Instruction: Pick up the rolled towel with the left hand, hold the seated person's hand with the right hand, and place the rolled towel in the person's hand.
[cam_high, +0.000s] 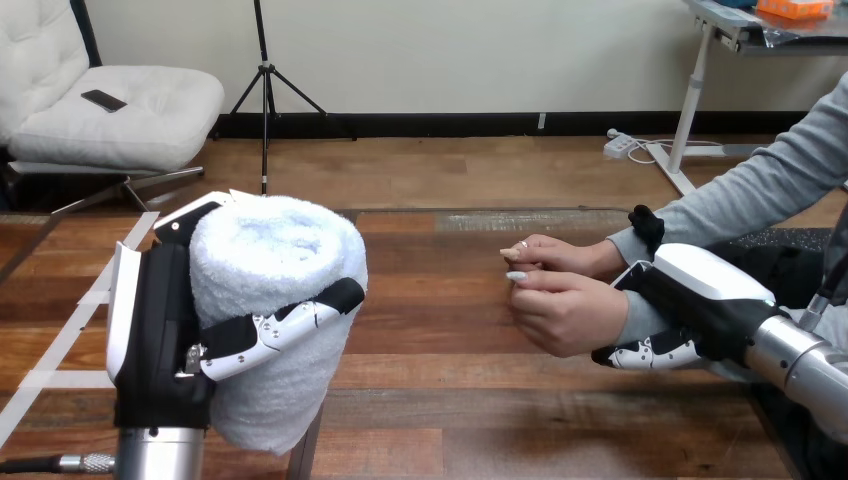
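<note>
Rolled towel (275, 260): lower left of frame, standing upright, looks lifted off the desk (450, 410), though I can't see its base well enough to be sure. My left hand (160, 330) is clamped on it, with the palm against the roll's side and the fingers (290, 325) wrapped across the front. The grip sits mid-roll. I read that as leaving both ends free for the handover.

Centre right: the person's nearer hand (565, 310) is loosely closed, its fingertips meeting the farther hand (550, 255) just behind it. Neither palm is turned up to receive.

My right hand (700, 285), right of frame, is at the person's wrist (628, 318). Its fingers (650, 352) curl beneath the grey sleeve and the thumb (645, 225) shows above it. I take it as closed round the wrist, there to steady it.

The towel and the person's hands are well apart, with bare desk between them. Judgement: the pick is done, the hold is on, and the carry across remains. The nearer palm will need to open before the roll can seat.
</note>
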